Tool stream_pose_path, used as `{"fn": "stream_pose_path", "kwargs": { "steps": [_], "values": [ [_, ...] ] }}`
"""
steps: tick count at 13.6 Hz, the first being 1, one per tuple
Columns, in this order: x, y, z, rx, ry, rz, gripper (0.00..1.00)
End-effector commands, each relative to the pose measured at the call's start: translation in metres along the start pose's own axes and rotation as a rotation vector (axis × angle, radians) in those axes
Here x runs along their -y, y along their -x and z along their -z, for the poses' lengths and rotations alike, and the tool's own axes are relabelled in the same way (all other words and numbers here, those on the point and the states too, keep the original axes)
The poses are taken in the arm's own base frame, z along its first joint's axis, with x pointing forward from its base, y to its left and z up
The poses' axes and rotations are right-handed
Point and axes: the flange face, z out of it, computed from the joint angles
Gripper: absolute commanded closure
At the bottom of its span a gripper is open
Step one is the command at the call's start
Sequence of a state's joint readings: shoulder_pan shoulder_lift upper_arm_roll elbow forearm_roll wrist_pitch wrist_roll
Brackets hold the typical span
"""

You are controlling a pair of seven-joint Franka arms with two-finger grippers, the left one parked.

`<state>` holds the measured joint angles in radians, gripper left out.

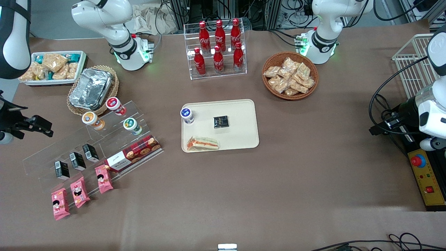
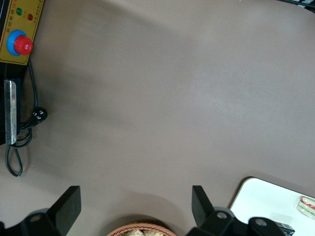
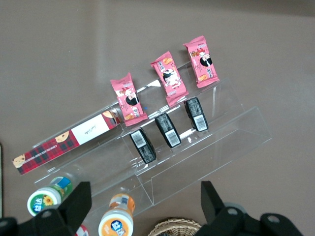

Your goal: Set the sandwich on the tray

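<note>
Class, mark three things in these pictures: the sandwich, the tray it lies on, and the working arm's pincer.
sandwich (image 1: 203,143), front view, middle of the clear wrap.
tray (image 1: 240,134), front view, bare surface beside the sandwich.
pincer (image 3: 145,199), right wrist view, midway between its open fingertips, above the clear display stand.

1. You will find the sandwich lying flat on the cream tray, in the tray's near corner, toward the working arm's end.
2. On that tray, farther from the camera than the sandwich, a blue-lidded cup stands and a black packet lies.
3. Your gripper hangs at the working arm's end of the table, near the clear display stand, well apart from the tray.
</note>
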<state>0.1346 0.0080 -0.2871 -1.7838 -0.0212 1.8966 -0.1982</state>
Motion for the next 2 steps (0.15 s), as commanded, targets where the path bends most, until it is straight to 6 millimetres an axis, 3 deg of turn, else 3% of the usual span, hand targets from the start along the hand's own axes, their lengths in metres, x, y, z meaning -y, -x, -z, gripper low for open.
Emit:
{"fn": "stream_pose_path", "kwargs": {
  "steps": [1, 2],
  "values": [
    [-0.0031, 0.0069, -0.002, -0.02, -0.025, 0.028, 0.01],
    [-0.0048, 0.0076, -0.0014, -0.02, -0.025, 0.027, 0.01]
  ]
}}
